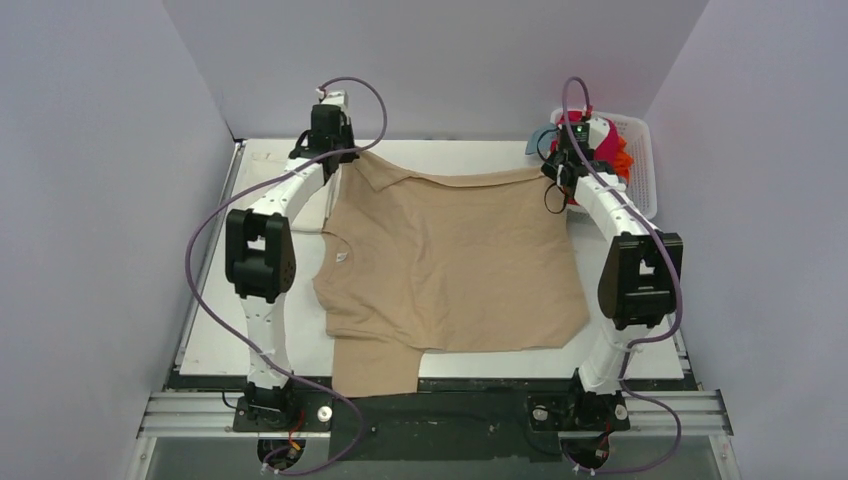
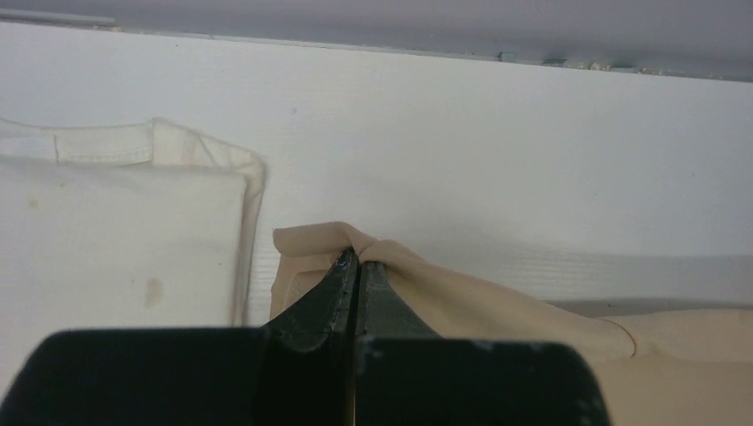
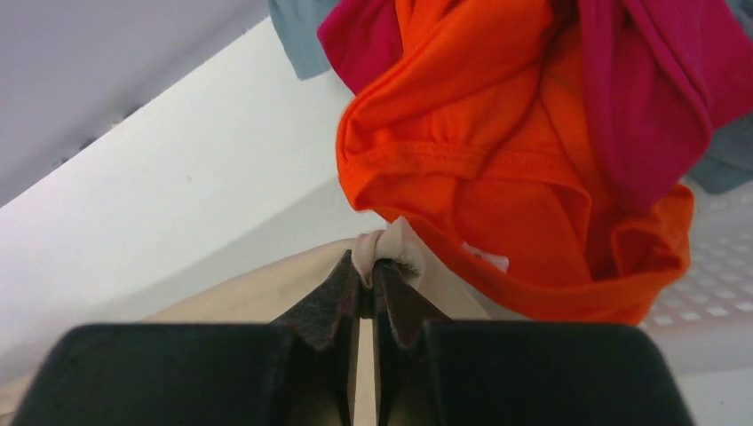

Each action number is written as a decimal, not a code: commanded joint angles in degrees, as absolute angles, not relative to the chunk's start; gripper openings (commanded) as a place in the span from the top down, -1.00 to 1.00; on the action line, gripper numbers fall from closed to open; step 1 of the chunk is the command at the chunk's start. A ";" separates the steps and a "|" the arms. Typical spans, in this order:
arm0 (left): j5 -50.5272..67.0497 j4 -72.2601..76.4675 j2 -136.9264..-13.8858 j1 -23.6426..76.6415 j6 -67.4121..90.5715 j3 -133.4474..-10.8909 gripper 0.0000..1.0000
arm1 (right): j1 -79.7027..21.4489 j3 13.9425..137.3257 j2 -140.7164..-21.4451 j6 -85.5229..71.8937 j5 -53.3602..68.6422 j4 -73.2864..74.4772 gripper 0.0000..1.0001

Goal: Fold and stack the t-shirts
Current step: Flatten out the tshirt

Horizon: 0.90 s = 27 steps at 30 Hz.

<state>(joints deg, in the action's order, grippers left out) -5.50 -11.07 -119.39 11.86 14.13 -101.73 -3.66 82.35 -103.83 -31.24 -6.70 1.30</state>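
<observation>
The tan t-shirt (image 1: 450, 260) lies spread mid-table. The left gripper (image 2: 357, 266) and right gripper (image 3: 367, 271), jaws closed, each pinch a far corner, probably holding the side edge taut for folding.

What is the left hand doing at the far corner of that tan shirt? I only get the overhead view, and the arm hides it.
Observer: The left wrist view shows the left hand shut on a pinched fold at the edge of the tan shirt.
Operator: And the other one?
Observer: The right hand is shut on a bunched bit of the same shirt, right below an orange shirt spilling out of the white basket.
Operator: Is anything next to the left hand?
Observer: A folded cream-white shirt lies flat on the table, close beside the pinch.
</observation>
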 commanded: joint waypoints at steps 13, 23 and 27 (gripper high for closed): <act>-5.43 -30.17 -129.38 11.30 16.08 -132.49 -0.67 | -10.60 94.45 -106.58 -24.90 -20.07 9.28 -0.44; 0.93 -16.22 -106.57 14.96 24.19 -91.35 -0.74 | -15.75 91.28 -109.02 -28.02 -7.81 13.91 -0.58; 5.58 -14.82 -109.66 15.04 27.73 -89.39 -0.76 | -16.49 87.50 -109.87 -31.77 -5.40 11.59 -0.59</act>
